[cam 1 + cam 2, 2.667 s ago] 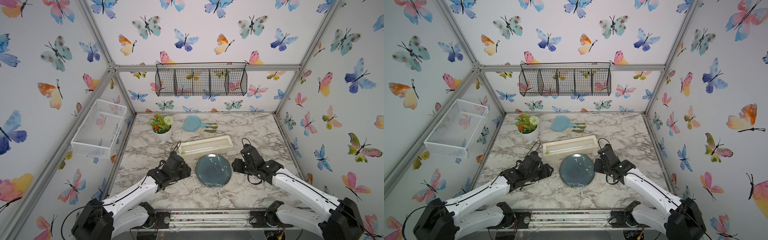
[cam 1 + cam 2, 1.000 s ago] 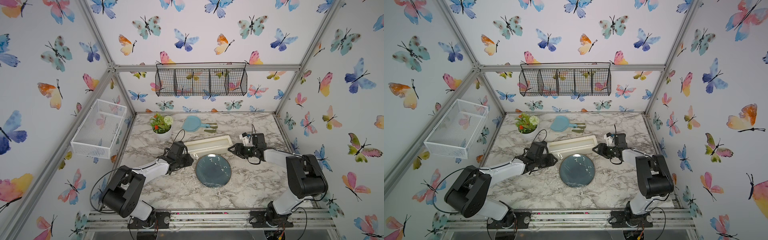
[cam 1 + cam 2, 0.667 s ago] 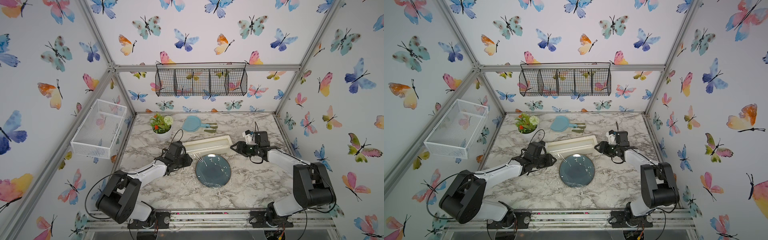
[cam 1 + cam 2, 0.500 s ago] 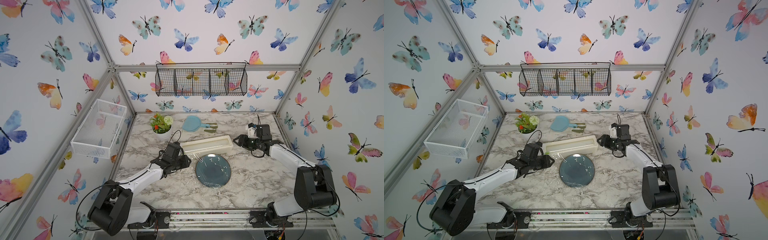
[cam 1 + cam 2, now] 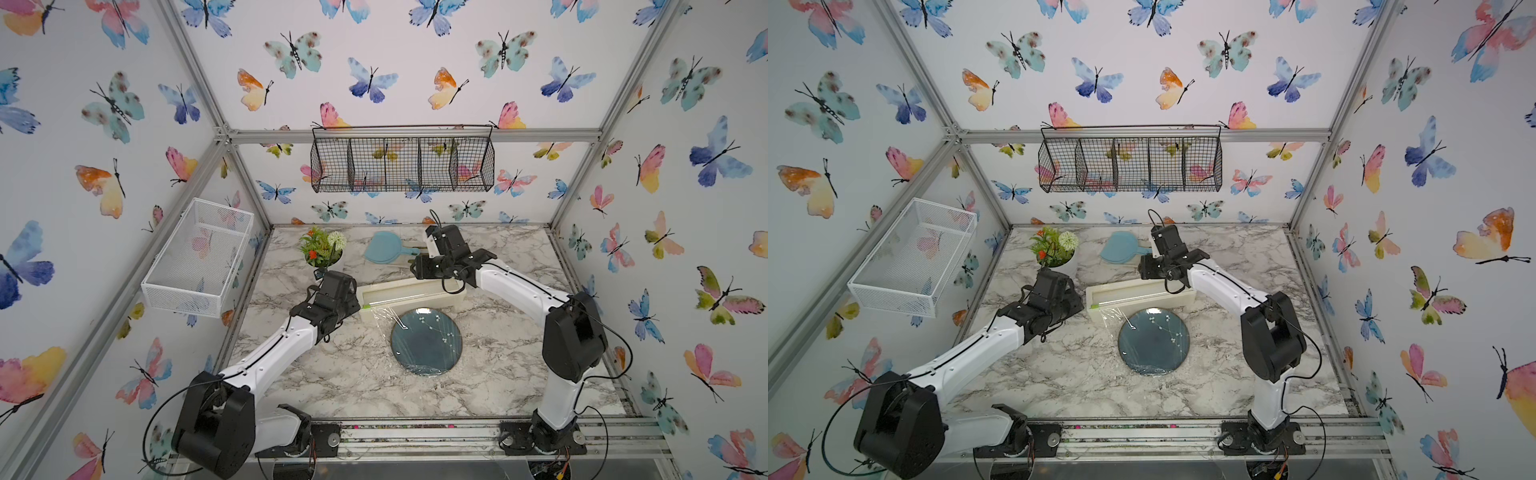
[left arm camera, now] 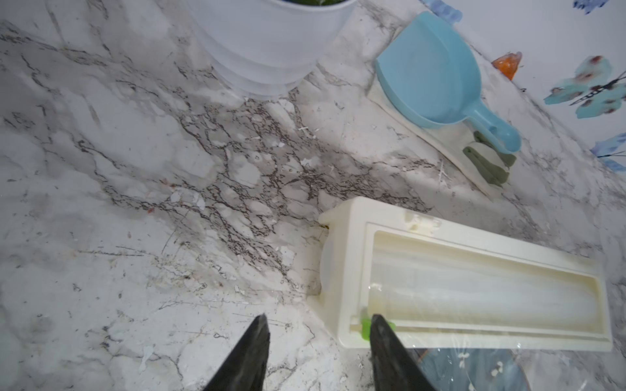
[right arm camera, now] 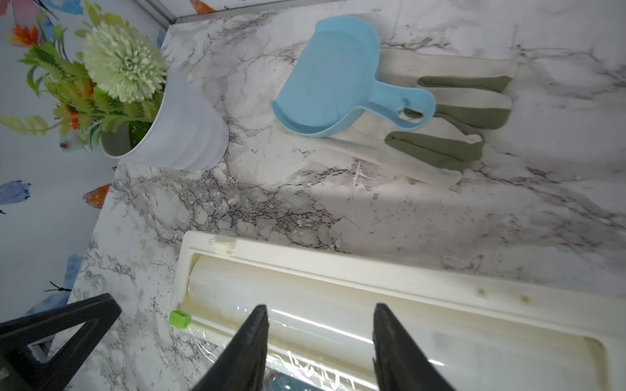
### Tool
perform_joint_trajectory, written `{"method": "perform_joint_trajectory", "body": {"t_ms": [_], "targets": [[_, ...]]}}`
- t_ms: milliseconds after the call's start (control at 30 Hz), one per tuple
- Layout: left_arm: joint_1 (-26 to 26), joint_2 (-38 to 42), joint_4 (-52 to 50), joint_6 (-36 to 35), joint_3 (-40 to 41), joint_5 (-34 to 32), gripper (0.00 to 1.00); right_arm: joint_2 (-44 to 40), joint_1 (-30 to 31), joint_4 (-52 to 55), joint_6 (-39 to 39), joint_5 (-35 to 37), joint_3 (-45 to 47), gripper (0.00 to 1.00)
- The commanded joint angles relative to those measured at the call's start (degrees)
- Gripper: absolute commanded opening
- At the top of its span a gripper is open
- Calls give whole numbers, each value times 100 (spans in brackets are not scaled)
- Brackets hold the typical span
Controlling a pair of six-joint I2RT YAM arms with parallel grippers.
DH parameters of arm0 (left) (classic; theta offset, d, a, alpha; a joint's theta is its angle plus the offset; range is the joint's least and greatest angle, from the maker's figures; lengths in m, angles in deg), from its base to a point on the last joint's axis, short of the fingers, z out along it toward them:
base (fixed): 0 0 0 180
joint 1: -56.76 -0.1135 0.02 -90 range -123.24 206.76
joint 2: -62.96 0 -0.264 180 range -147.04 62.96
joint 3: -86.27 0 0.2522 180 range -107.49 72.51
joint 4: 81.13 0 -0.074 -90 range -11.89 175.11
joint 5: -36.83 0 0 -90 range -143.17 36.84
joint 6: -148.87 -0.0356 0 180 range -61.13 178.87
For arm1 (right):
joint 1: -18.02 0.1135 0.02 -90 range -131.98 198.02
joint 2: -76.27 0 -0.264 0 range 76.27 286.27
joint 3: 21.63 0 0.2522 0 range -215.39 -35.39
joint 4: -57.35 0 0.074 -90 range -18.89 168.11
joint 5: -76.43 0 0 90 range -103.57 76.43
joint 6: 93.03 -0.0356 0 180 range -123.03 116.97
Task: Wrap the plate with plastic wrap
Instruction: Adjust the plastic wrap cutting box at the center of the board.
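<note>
The plate [image 5: 426, 341] lies flat on the desk [image 5: 332, 374] just in front of the cream dispenser box [image 5: 409, 291], so the plastic wrap [image 5: 380, 322] drawn from the box drapes over it. The film looks uncut and joined to the roll. The left pincer [image 6: 317, 320] stands half spread and empty, one finger at the green slider [image 6: 365, 327], likely to run it along and cut. The right pincer [image 7: 319, 306] hovers over the roll, likewise spread, gripping nothing.

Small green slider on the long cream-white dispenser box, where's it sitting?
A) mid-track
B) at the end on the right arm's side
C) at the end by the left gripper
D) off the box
C: the green slider sits at the dispenser box end, right beside the left gripper.
</note>
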Motion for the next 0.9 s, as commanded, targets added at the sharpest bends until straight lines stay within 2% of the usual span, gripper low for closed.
{"method": "perform_joint_trajectory", "body": {"t_ms": [0, 133, 233, 300, 433, 533, 667, 867], "targets": [[-52, -232, 214, 30, -41, 303, 47, 208, 357, 434, 212, 467, -232, 48], [-164, -318, 625, -10, -41, 737, 49, 363, 786, 380, 128, 535, -223, 46], [-242, -307, 931, -121, -62, 1073, 53, 310, 948, 234, -17, 543, -63, 41], [-243, -436, 923, -270, -144, 1223, 55, 238, 1015, 129, -89, 554, 76, 37], [-243, -797, 749, -507, -252, 1508, 54, 64, 1158, -55, -198, 665, 330, 37], [-243, -958, 758, -579, -193, 1609, 54, -43, 1284, -276, -301, 895, 556, 40], [-246, -1091, 635, -701, -197, 1499, 53, -95, 1409, -676, -429, 1080, 800, 49], [-269, -1151, 586, -755, -135, 1406, 53, -144, 1457, -736, -382, 1371, 886, 50]]}}
